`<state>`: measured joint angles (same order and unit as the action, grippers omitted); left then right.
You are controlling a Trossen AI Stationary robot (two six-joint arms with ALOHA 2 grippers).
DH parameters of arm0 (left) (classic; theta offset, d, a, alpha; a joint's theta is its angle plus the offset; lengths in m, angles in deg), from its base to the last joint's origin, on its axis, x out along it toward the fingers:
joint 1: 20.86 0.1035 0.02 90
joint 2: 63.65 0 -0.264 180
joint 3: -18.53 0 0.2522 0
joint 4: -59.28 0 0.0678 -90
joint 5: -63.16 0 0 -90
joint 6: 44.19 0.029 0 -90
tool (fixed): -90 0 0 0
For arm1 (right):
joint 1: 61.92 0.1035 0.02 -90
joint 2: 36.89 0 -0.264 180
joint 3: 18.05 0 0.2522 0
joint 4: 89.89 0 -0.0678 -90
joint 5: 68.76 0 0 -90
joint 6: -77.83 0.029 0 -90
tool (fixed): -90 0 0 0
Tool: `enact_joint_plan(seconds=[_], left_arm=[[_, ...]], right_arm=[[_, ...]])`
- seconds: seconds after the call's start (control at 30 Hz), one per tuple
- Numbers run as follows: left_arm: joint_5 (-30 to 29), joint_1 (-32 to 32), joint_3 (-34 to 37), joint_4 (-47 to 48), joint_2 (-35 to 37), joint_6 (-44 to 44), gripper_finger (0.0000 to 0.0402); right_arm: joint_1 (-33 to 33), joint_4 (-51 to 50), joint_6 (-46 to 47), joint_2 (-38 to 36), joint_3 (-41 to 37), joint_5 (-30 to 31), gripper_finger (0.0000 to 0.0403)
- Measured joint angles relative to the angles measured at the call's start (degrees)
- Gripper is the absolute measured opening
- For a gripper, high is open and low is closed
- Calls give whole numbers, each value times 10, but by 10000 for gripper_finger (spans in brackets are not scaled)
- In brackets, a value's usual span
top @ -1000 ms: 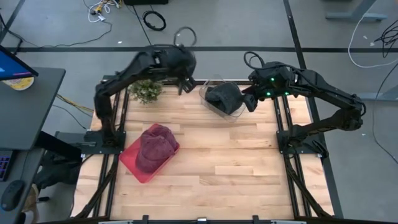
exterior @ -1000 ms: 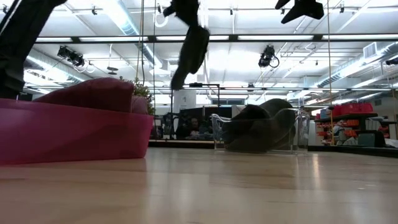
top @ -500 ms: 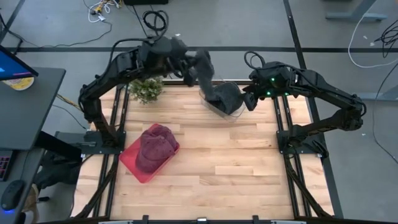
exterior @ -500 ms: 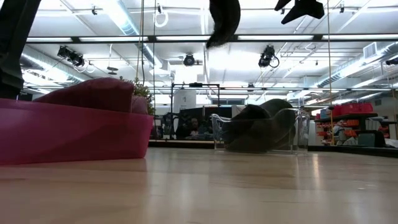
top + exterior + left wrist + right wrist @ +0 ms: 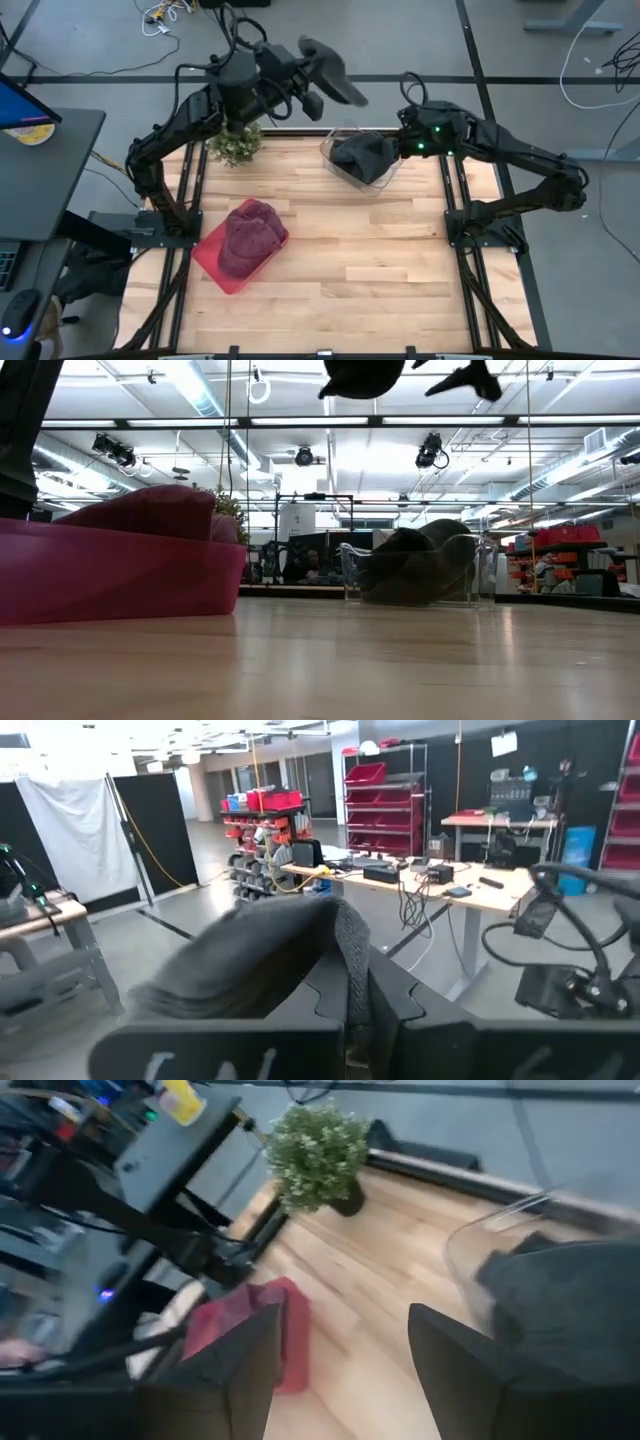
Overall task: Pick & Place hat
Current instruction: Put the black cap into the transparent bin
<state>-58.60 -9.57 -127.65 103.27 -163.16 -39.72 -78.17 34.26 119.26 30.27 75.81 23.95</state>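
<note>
Dark grey knitted hat point(image 5: 335, 73) hangs in the air past the far edge of the light wooden desk point(image 5: 330, 250), clamped in the left tool point(image 5: 305, 80).
The left arm is raised high and stretched toward the far side; the hat's long axis runs roughly level, trailing toward the right arm. The right tool point(image 5: 340, 1360), fingers spread, hovers at the clear plastic bin point(image 5: 345, 160) holding another dark grey hat point(image 5: 362, 157). A maroon hat point(image 5: 248, 236) fills a red tray point(image 5: 212, 258); the near desk lies bare.
</note>
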Motion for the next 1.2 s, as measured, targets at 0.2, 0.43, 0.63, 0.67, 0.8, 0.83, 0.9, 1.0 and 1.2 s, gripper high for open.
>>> enact_joint_plan(seconds=[0.2, 0.43, 0.63, 0.67, 0.8, 0.83, 0.9, 1.0, 1.2], left_arm=[[-1, 0, 0, 11, 0, 25, 9], [7, 0, 0, 18, 0, 51, 9], [32, 0, 0, 17, -4, 63, 9], [36, -1, 0, 11, -7, 66, 9], [44, -4, 2, 11, -17, 73, 9], [50, -5, 2, 12, -19, 79, 9], [54, -7, 3, 11, -25, 86, 9], [55, -15, 2, 6, -33, 96, 9], [55, -34, 2, -1, -42, 107, 9]], right_arm=[[-34, 180, 99, -50, -178, -86, 221], [-40, 723, 461, -87, -424, -130, 221], [-38, 1033, 663, -41, -528, -18, 224], [-38, 1046, 669, -35, -531, -9, 226], [-39, 1089, 679, -10, -518, -6, 234], [-39, 1101, 684, -4, -510, -8, 236], [-39, 1110, 690, 5, -493, -8, 238], [-43, 1101, 688, 13, -476, -2, 242], [-51, 1086, 692, 18, -469, 17, 239]])
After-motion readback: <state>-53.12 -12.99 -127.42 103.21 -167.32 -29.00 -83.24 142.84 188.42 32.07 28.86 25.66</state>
